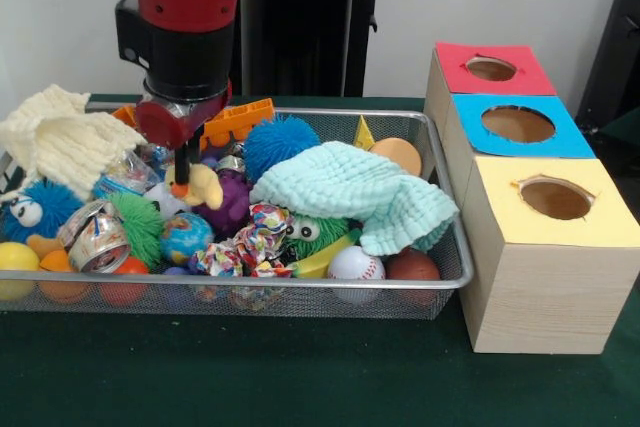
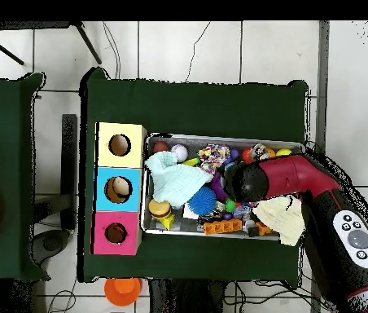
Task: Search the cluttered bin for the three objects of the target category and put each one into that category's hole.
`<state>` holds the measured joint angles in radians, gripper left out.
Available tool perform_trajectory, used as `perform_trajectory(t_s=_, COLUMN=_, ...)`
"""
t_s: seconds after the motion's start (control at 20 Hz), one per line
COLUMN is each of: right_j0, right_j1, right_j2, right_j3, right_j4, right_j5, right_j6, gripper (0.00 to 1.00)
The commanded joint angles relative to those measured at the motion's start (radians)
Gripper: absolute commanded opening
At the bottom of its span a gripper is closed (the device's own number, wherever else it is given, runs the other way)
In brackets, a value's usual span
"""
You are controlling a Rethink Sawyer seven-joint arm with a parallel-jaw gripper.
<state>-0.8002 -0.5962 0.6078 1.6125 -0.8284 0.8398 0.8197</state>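
The gripper (image 1: 183, 169) reaches down into the mesh bin (image 1: 300, 292), beside the purple toy (image 1: 232, 205); it is closed on the yellow duck. Three holed boxes (image 1: 540, 237) stand just beside the bin on the green counter (image 1: 300, 377)

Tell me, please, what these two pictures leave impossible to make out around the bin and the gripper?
- Gripper: the front view shows it closed on the yellow duck; overhead, the arm covers it.
- Under the mint cloth: hidden in both views.
- Inside the yellow box's hole: only a light brown interior shows.
- Toys beneath the arm, overhead view: covered.
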Motion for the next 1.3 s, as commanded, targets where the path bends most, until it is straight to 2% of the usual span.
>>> perform_trajectory(t_s=0.05, right_j0=-0.034, right_j1=-0.086, right_j2=0.108, right_j3=0.145, right_j4=0.086, right_j5=0.101, right_j6=-0.242, gripper=0.0)
perform_trajectory(t_s=0.4, right_j0=-0.03, right_j1=-0.129, right_j2=0.157, right_j3=0.217, right_j4=0.19, right_j5=0.075, right_j6=-0.119, gripper=0.0)
perform_trajectory(t_s=0.6, right_j0=-0.067, right_j1=-0.174, right_j2=0.224, right_j3=0.274, right_j4=0.296, right_j5=0.051, right_j6=-0.08, gripper=0.0)
perform_trajectory(t_s=0.75, right_j0=-0.109, right_j1=-0.181, right_j2=0.282, right_j3=0.312, right_j4=0.367, right_j5=0.032, right_j6=-0.071, gripper=0.0)
perform_trajectory(t_s=1.15, right_j0=-0.133, right_j1=-0.169, right_j2=0.355, right_j3=0.383, right_j4=0.452, right_j5=-0.012, right_j6=-0.008, gripper=0.0)
perform_trajectory(t_s=1.3, right_j0=-0.127, right_j1=-0.148, right_j2=0.355, right_j3=0.416, right_j4=0.447, right_j5=-0.051, right_j6=0.02, gripper=0.0)
